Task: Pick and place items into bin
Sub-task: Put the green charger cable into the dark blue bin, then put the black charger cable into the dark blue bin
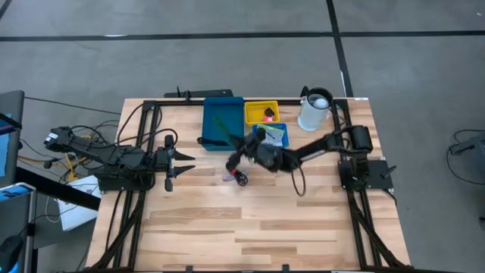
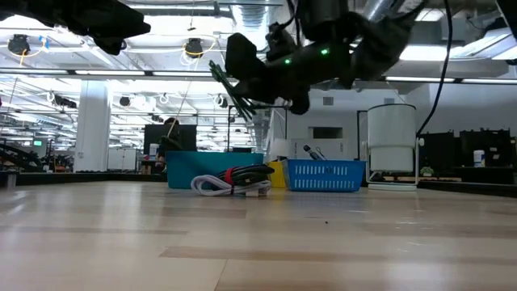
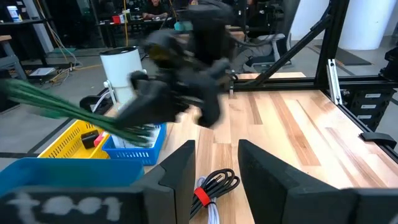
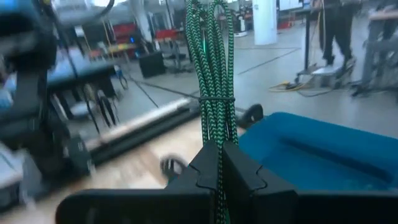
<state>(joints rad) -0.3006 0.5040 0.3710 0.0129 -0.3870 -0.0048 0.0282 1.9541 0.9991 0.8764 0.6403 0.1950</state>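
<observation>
Just beside the blue bin (image 1: 223, 121), the right gripper (image 1: 236, 153) hangs above the table, jaws pinched on the green cable (image 4: 213, 74), whose far end blurs. Near the bin, a red-banded cable bundle (image 1: 239, 177) lies on the wood. Well apart from the bin, the left gripper (image 1: 182, 162) waits, jaws slightly spread.

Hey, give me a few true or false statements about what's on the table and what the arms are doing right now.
1. The right gripper is shut on the green cable. True.
2. The green cable lies in the yellow bin. False: it is held in the air by the big blue bin.
3. A bundle of cables lies on the table. True.
4. The left gripper holds the white jug. False: it holds nothing; the jug stands at the table's far edge.
</observation>
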